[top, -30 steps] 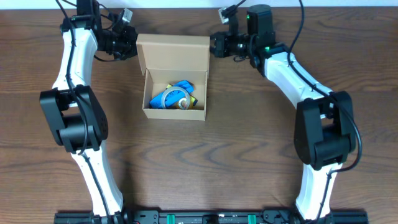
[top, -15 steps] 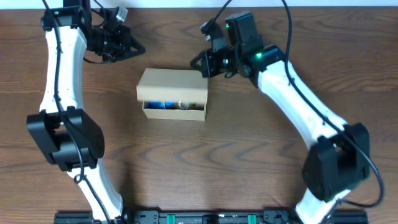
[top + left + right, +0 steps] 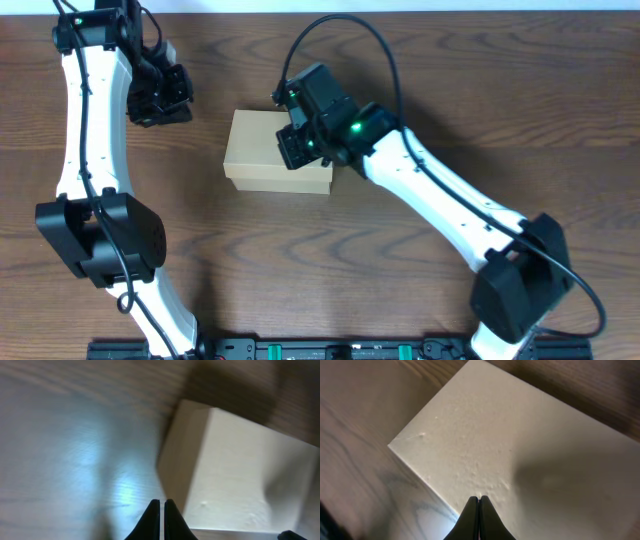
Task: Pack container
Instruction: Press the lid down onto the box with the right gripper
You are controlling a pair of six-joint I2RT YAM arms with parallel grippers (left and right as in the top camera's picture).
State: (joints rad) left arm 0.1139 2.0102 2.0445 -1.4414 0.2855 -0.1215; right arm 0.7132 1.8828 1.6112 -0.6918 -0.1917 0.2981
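Observation:
The container, a tan cardboard box, sits on the table with its flap lid lying flat over it; its contents are hidden. It also shows in the left wrist view and the right wrist view. My right gripper is shut, its fingertips well above the lid near the box's right end. My left gripper is shut and empty over the table left of the box, its fingertips clear of the box's left wall.
The dark wood table stretches around the box. The right arm reaches diagonally across from the lower right. The left arm stands along the left side.
The lid has gone from upright to fully down on the box. My right gripper moved left over the lid. My left gripper moved away to the left.

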